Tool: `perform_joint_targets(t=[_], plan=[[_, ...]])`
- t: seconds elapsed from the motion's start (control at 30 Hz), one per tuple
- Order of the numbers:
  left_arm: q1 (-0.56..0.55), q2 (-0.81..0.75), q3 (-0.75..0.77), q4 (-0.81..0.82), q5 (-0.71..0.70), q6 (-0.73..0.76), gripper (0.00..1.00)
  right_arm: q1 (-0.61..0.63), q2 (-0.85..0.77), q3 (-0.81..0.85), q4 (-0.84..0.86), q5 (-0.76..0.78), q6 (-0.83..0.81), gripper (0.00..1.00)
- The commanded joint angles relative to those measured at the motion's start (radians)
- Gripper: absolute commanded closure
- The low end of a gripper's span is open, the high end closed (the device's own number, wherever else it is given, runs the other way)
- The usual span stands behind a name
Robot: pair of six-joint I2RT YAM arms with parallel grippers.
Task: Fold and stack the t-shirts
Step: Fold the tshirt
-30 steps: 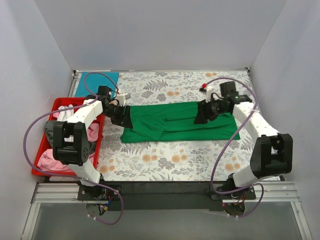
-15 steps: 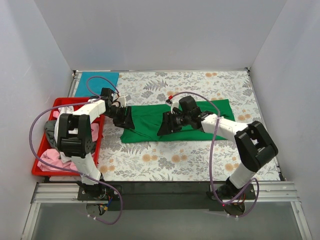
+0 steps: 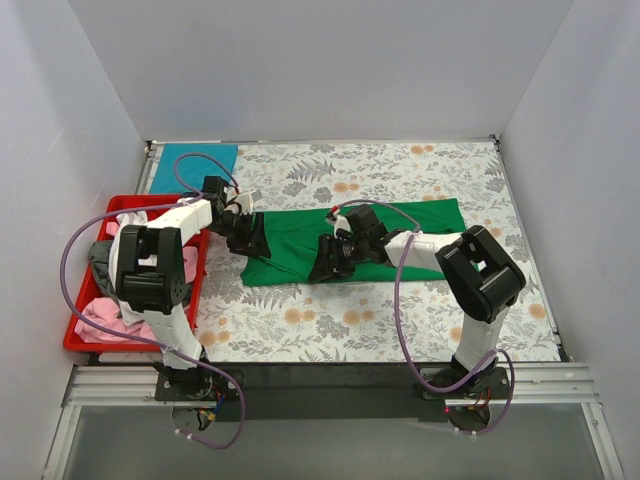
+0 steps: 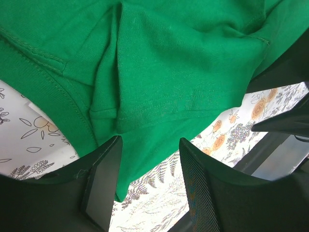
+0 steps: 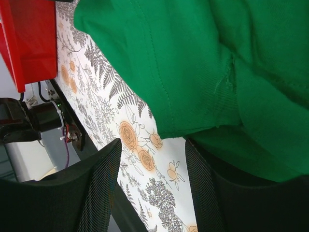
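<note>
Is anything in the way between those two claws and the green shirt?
Nothing visible is. The left gripper and the right gripper both sit right at the green shirt, which lies uncovered on the table cloth.

Plain pale-grey walls (image 3: 320, 70) on three sides — a grey floral cloth (image 3: 400, 320) spread flat below, evenly lit.

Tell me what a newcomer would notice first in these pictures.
The bright green t-shirt stretched across the floral table cloth, the left gripper at its left end and the right gripper near its middle, both with fingers apart. Then the red tray at the left edge, heaped with pink cloth and grey cloth, and a teal-blue shirt in the far left corner.
</note>
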Motion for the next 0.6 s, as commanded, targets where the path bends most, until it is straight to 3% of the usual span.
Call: perform_joint_targets(t=[0.0,0.57], plan=[[-0.004,-0.004,0.015,0.014,0.020,0.012,0.50,0.010,0.025,0.012,0.042,-0.024,0.041,0.39],[-0.007,0.040,0.031,0.012,0.021,0.014,0.51,0.012,0.048,0.038,0.044,-0.031,0.055,0.51]])
